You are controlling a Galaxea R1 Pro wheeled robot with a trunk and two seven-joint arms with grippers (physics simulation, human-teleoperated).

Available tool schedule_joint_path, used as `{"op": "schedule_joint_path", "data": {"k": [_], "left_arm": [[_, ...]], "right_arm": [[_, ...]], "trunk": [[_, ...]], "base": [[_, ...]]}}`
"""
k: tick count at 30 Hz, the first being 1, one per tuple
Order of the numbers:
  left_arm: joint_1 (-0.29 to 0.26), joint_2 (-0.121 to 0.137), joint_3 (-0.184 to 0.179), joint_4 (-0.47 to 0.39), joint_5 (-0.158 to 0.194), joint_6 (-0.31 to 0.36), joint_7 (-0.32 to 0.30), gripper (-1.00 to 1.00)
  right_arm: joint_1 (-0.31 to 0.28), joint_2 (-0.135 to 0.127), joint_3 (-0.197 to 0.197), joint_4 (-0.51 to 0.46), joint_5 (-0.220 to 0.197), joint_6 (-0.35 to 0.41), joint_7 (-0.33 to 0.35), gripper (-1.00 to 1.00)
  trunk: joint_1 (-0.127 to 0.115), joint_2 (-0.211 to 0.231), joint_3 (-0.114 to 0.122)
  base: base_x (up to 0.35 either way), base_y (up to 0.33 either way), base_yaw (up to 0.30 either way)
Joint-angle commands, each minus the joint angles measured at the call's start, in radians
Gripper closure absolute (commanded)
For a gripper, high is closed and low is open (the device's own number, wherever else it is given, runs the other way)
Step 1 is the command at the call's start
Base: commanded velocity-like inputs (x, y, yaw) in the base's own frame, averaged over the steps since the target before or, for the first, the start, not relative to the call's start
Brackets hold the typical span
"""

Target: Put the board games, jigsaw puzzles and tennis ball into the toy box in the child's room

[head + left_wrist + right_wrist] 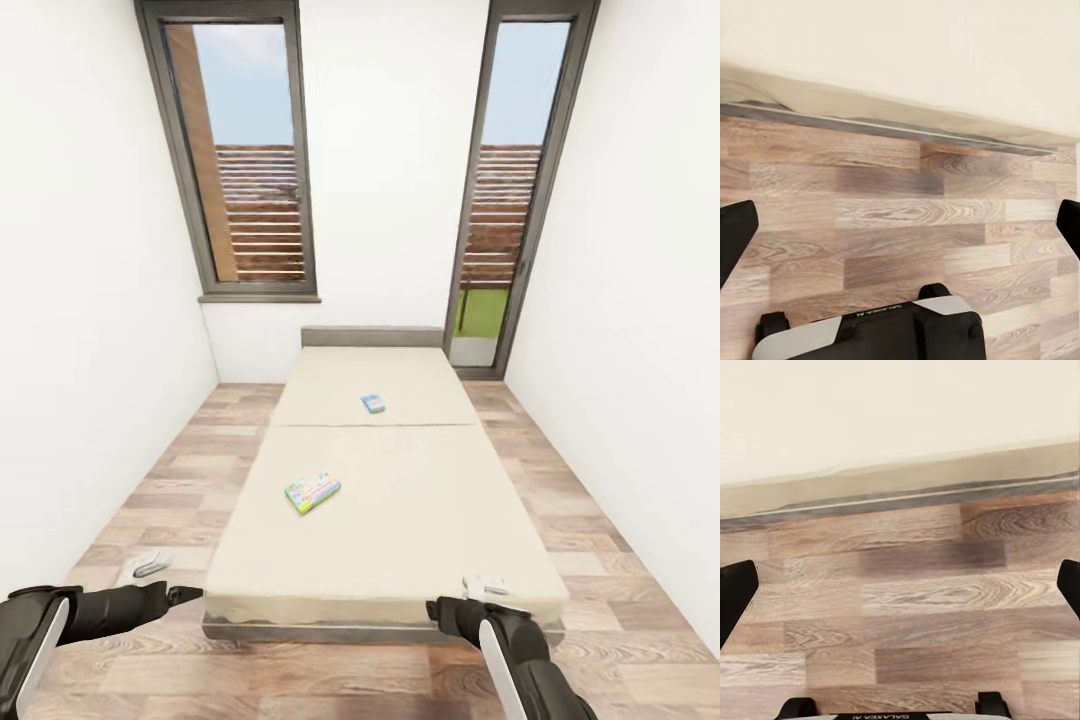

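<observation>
While far (both games [312,492]), fingers [152,565].

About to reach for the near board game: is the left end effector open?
Open: the left end effector fingers sit wide apart, holding nothing.

Bed [420,500]: matt beige cloth mattress, grey frame edge. Floor [600,660]: wood-grain planks, slight sheen. Board games [312,492] [374,403]: printed, possibly cardboard. Walls [90,300]: smooth matt white.
</observation>
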Motion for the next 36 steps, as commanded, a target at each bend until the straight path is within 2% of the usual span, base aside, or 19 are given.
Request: {"op": "schedule_joint_path", "data": {"k": [1, 18, 36], "left_arm": [[-0.001, 0.000, 0.001, 0.000, -0.001, 0.007, -0.004, -1.00], [-0.001, 0.000, 0.000, 0.000, 0.001, 0.004, -0.003, -1.00], [-0.001, 0.000, 0.000, 0.000, 0.000, 0.004, -0.003, -1.00]], "right_arm": [[-0.001, 0.001, -0.001, -0.001, -0.011, 0.004, -0.009, -1.00], [-0.001, 0.001, -0.001, 0.001, -0.011, 0.004, -0.009, -1.00], [-0.001, 0.001, -0.003, 0.006, -0.011, 0.003, -0.009, -1.00]], "trunk": [[0.001, -0.002, -0.002], [0.001, -0.002, -0.011], [0.001, -0.002, -0.039]], "base": [[0.109, 0.283, 0.063], [0.144, 0.269, 0.081], [0.224, 0.194, 0.005]]}}
